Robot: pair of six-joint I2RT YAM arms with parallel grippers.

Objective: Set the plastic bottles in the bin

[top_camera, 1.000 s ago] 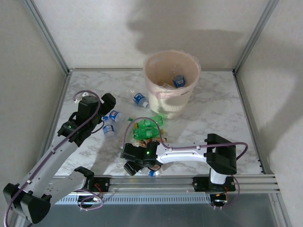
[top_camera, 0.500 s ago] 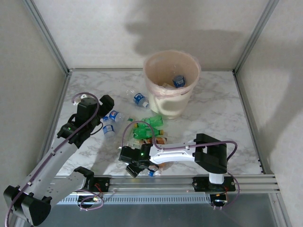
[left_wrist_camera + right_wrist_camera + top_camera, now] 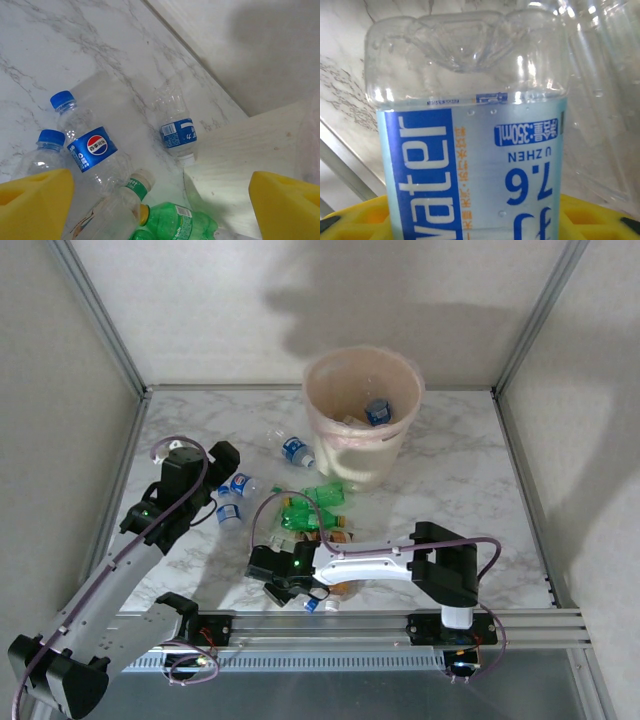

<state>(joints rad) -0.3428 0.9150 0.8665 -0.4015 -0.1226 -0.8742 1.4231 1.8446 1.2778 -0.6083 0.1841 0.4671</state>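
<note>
The peach bin [image 3: 340, 445] stands at the back of the table with a blue-labelled bottle [image 3: 377, 412] inside. My right gripper [image 3: 290, 590] is low near the front rail, shut on a clear water bottle [image 3: 470, 150] with a blue label; the yellow fingers [image 3: 600, 215] press its sides. My left gripper [image 3: 160, 205] hovers open over the left cluster: a Pepsi-labelled bottle [image 3: 92, 145], a second blue-capped bottle [image 3: 47, 142], and a white-capped one [image 3: 120, 205]. Green bottles [image 3: 310, 510] lie mid-table. Another clear bottle [image 3: 296, 451] lies with its cap at the bin's base [image 3: 240, 170].
Aluminium frame posts [image 3: 100, 315] and pale walls close in the marble table [image 3: 470, 480] on three sides. The metal rail [image 3: 400, 625] carrying the arm bases runs along the near edge. The right half of the table has free room.
My right gripper has barely moved but has closed on the water bottle. The left arm has hardly moved.
</note>
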